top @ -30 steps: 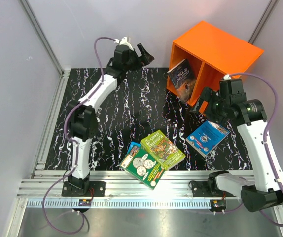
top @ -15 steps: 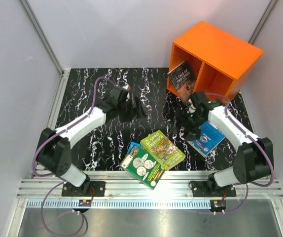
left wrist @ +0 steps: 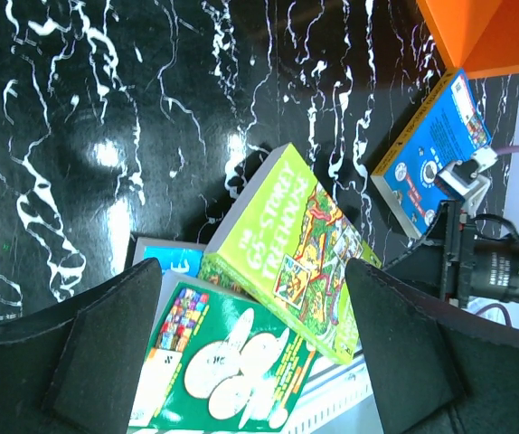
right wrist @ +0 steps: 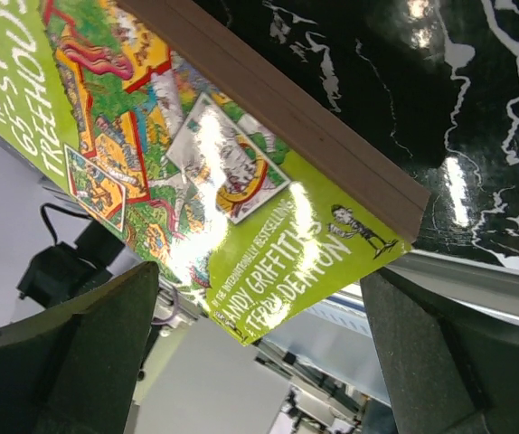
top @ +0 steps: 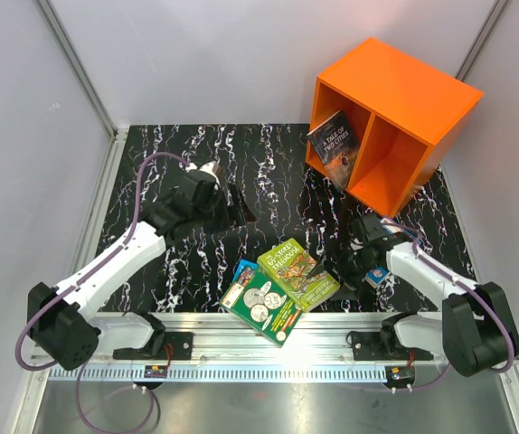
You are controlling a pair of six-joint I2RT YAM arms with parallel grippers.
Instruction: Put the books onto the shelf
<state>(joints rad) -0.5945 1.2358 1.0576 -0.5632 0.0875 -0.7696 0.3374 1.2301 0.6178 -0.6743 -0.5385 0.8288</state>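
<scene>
Now both arms have swung down toward the pile at lower centre. The left gripper (top: 241, 210) and right gripper (top: 336, 258) gape empty near the lime Treehouse book (top: 297, 273). Only the dark Tale of Two Cities (top: 334, 145) leans in the orange shelf (top: 395, 90), upper right.

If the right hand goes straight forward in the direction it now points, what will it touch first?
Most likely the light-green book: in the wrist view it fills the space ahead of the right hand, whose fingers stand open. How far off it lies is hard to judge.
</scene>
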